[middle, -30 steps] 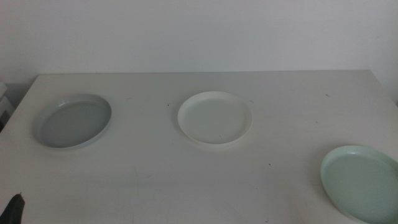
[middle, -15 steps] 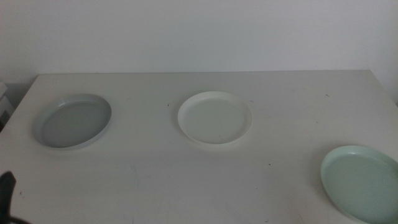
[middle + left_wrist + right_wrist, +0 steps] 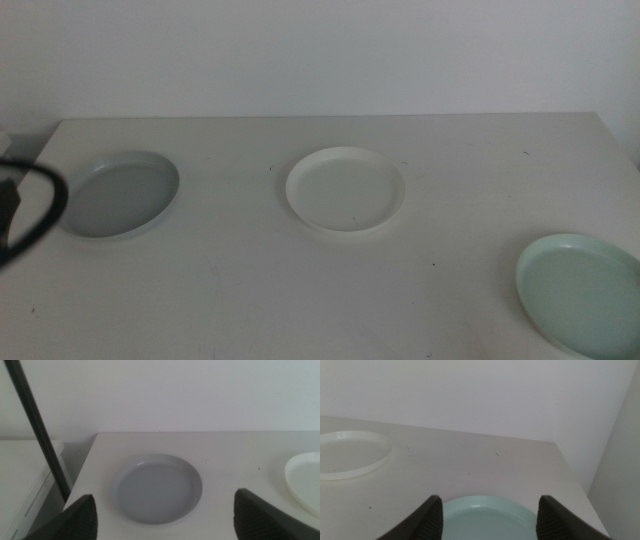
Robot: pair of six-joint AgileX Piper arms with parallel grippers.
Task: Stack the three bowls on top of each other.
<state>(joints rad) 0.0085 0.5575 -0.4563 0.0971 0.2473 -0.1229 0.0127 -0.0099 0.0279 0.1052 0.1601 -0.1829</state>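
Note:
Three bowls lie apart on the white table. The grey bowl is at the left, the white bowl in the middle, the mint green bowl at the front right. My left gripper is open, facing the grey bowl from its near side, short of it and above the table. The white bowl's rim shows beside it. My right gripper is open, with the mint bowl just ahead between its jaws and the white bowl farther off. Both are empty.
A dark loop of the left arm's cable shows at the middle view's left edge, beside the grey bowl. A white cabinet and a dark cable stand off the table's left end. The table's right edge is close to the mint bowl.
The left arm's dark part has risen from the bottom left corner up the left edge, towards the grey bowl. The three bowls have not moved.

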